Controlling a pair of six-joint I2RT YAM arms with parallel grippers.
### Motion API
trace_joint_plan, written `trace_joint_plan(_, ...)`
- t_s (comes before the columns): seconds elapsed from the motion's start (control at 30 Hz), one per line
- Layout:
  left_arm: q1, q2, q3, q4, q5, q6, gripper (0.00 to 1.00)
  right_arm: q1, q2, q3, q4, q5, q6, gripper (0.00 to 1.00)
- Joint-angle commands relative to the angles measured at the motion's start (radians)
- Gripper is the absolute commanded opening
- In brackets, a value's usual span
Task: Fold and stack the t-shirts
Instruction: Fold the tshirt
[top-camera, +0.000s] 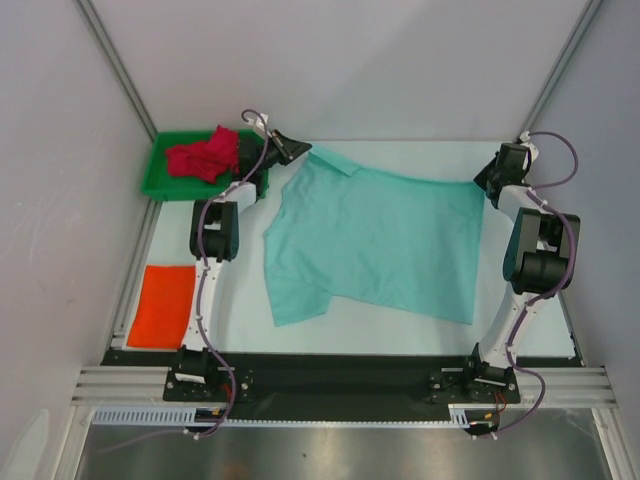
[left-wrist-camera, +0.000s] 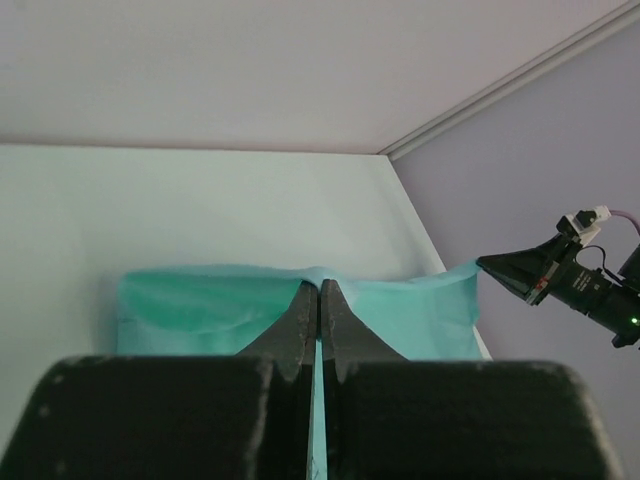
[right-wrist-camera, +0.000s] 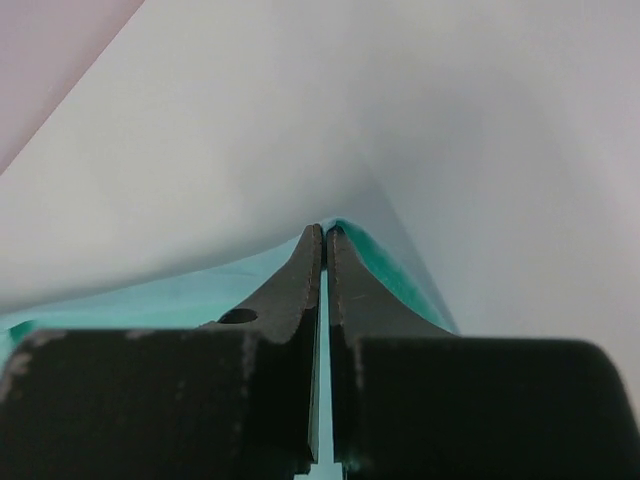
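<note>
Mint green t-shirt (top-camera: 380, 240) spread flat at middle of desk (top-camera: 410, 332). Left gripper (left-wrist-camera: 319, 287) clamped on far-left corner, right gripper (right-wrist-camera: 323, 230) on far-right corner (both jaws pinched tight). Advice: lift corners level, carry together toward near edge, cloth taut.

The top external camera looks steeply down from behind the arm bases over the whole bench (top-camera: 240, 310). Wrist cameras sit close behind the left pincer (left-wrist-camera: 319, 290) and right pincer (right-wrist-camera: 325, 232), facing along them; all views share the mint green t-shirt (top-camera: 380, 240).
</note>
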Motion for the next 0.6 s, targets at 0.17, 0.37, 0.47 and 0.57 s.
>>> trace_joint_plan(0.17, -0.004, -0.315, -0.274, -0.076, -0.017, 0.010, 0.00, -0.013, -0.010, 0.131, -0.298, -0.093, 0.090, 0.00)
trace_joint_plan(0.37, -0.001, -0.546, -0.553, -0.163, -0.013, 0.009, 0.00, -0.020, 0.009, 0.221, -0.542, -0.120, 0.102, 0.00)
trace_joint_plan(0.47, 0.002, -0.620, -0.635, -0.261, -0.002, 0.010, 0.00, -0.020, 0.001, 0.209, -0.573, -0.137, 0.102, 0.00)
trace_joint_plan(0.57, 0.002, -0.654, -0.688, -0.324, 0.027, -0.004, 0.00, -0.023, 0.001, 0.206, -0.613, -0.148, 0.093, 0.00)
